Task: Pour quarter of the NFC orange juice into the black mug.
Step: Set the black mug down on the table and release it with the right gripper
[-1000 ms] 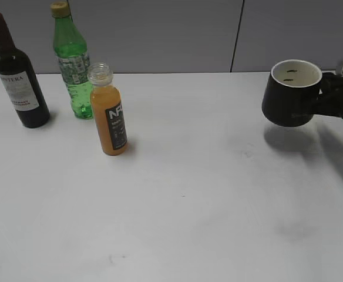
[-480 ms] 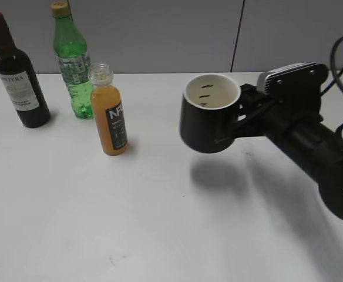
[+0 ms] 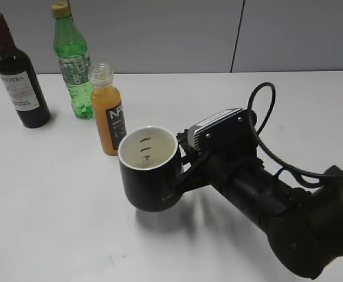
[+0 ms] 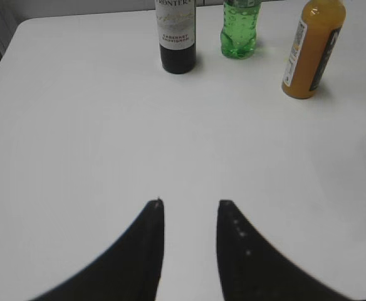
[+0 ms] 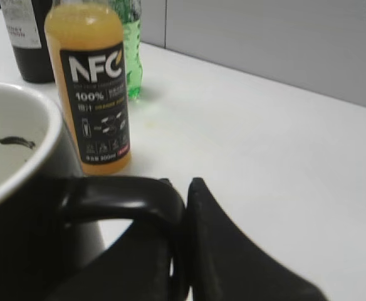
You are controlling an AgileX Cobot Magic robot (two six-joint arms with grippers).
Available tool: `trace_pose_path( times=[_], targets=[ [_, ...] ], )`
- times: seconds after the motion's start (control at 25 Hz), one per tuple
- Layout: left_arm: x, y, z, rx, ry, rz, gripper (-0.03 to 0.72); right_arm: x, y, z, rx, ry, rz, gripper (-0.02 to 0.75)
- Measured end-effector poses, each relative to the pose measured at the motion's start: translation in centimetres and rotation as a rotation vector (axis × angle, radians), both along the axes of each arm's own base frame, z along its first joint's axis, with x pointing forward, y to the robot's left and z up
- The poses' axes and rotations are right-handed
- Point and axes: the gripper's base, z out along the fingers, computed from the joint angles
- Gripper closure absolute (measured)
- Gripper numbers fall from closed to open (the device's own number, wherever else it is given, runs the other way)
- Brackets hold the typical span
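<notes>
Near the middle of the white tabletop (image 3: 54,223), the right pincer (image 3: 186,161) holds the black mug (image 3: 150,169) by its loop handle, mouth up, white inside showing a few small dark marks. In the right wrist view the right pincer (image 5: 180,219) has its dark fingers closed tight against the handle, no gap visible between them. From the exterior view the mug's base appears just above or at the tabletop, shadow directly beneath; contact cannot be told. NFC orange juice (image 3: 108,111) stands upright just behind and left of the mug, uncapped, threaded neck bare, orange liquid filling it up to the shoulder; mug and bottle apart. Same bottle reads clearly in the right wrist view, black label facing the camera. Green bottle (image 3: 73,60) with yellow cap stands behind the juice, close by; dark wine bottle (image 3: 17,73) further left, both upright. Left pincer (image 4: 189,216) shows only in its own wrist view: fingers spread with a clear gap, nothing between them, over bare tabletop well short of the three bottles.
</notes>
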Motion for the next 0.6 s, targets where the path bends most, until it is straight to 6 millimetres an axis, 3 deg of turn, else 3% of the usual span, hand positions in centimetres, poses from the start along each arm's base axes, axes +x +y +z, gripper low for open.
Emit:
trace_pose_path(
  times=[0.28,0.6],
  targets=[
    [0.0,0.0,0.0,0.000,0.000,0.000,0.456,0.2,0.3,-3.4,-0.070,0.072,-0.011,0.710],
    [0.0,0.0,0.0,0.000,0.000,0.000,0.456,0.3,0.4,-4.3,-0.069,0.089,-0.008,0.710]
  ],
)
